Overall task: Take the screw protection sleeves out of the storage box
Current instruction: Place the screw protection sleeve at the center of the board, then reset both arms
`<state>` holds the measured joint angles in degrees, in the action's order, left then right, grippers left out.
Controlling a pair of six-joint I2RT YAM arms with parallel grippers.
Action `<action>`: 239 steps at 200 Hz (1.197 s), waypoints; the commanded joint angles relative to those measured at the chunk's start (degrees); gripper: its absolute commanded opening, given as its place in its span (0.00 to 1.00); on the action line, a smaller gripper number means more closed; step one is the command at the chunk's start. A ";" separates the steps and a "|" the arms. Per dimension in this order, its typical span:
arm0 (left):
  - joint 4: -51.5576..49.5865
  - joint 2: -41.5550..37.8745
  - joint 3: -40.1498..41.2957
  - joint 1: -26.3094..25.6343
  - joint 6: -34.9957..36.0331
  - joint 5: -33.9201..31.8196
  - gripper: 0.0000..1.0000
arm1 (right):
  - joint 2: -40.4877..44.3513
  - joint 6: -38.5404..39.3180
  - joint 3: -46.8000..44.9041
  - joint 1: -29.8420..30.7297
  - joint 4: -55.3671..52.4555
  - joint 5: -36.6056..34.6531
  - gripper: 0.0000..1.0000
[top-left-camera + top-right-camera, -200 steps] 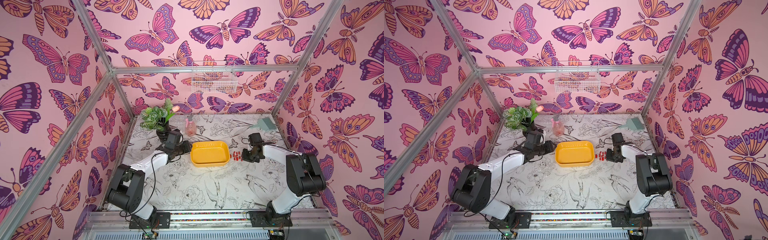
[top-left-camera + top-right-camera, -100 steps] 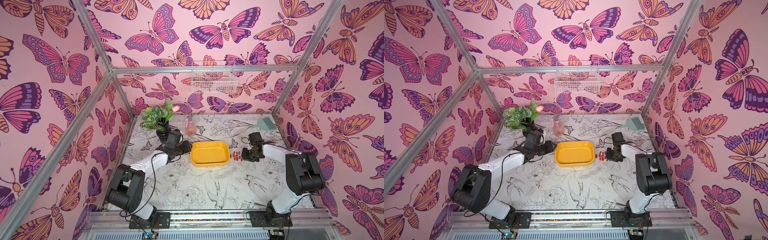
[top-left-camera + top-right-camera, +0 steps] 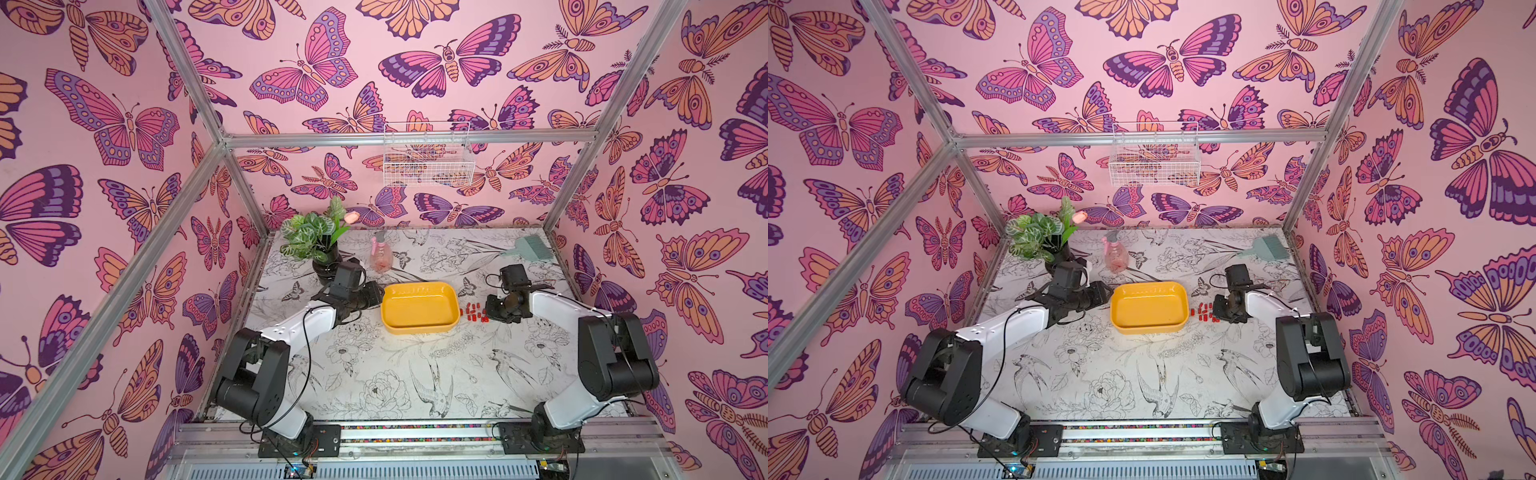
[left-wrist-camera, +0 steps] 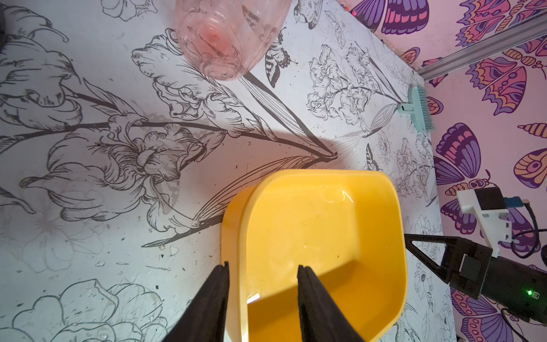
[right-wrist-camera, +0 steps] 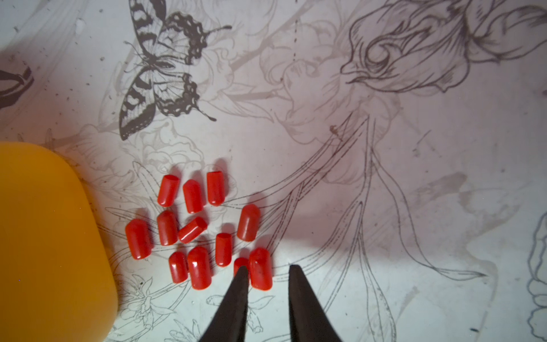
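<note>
The yellow storage box [image 3: 419,286] stands mid-table in both top views, and its inside [image 3: 1148,309] shows nothing in it. Several red screw protection sleeves [image 3: 473,312] lie in a cluster on the table just right of the box [image 5: 44,237]. My right gripper [image 5: 268,266] is open low over the cluster's right edge. One sleeve [image 5: 260,268] lies on the table between its fingers, against one tip. My left gripper [image 4: 263,265] is open astride the box's left rim [image 4: 236,237], one finger outside the wall and one inside.
A potted plant [image 3: 320,245] and a pink spray bottle [image 3: 380,257] stand behind the left gripper. A teal brush [image 3: 530,247] lies at the back right. A white wire basket [image 3: 428,160] hangs on the back wall.
My right gripper's jaws have parted over the sleeves beside the box. The left arm and the box have not moved.
</note>
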<state>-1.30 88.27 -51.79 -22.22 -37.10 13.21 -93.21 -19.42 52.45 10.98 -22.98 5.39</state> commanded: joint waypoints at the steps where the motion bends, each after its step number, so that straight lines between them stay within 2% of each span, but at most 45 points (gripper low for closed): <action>1: 0.70 -1.18 1.08 -0.39 0.10 -0.92 0.43 | 1.14 0.09 -0.58 -0.39 0.39 -0.95 0.28; 74: 0.77 -1.90 1.51 -0.38 0.17 -1.53 0.43 | 2.79 0.09 -1.62 -0.37 1.49 -0.03 0.27; 123: 0.14 -7.69 4.25 0.14 0.97 -4.84 0.43 | 12.42 0.83 -4.40 -0.35 3.41 2.15 0.27; 180: -4.02 -14.70 5.99 3.32 3.68 -6.17 0.48 | 22.66 2.47 -5.12 -0.35 2.26 3.63 0.34; 195: -5.66 -19.12 6.37 4.40 5.31 -6.59 0.49 | 24.49 3.36 -4.05 -0.35 0.62 3.46 0.35; 213: -7.68 -21.69 6.90 5.47 7.56 -8.80 0.50 | 25.87 4.23 -2.74 -0.35 -1.14 2.87 0.38; 239: -8.36 -25.80 9.38 6.01 10.22 -15.73 0.51 | 27.33 4.66 -1.91 -0.35 -1.25 3.57 0.39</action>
<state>-6.39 65.36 -45.32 -16.95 -31.05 4.29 -67.57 -16.32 48.29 10.96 -22.33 8.25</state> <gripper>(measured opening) 0.507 0.387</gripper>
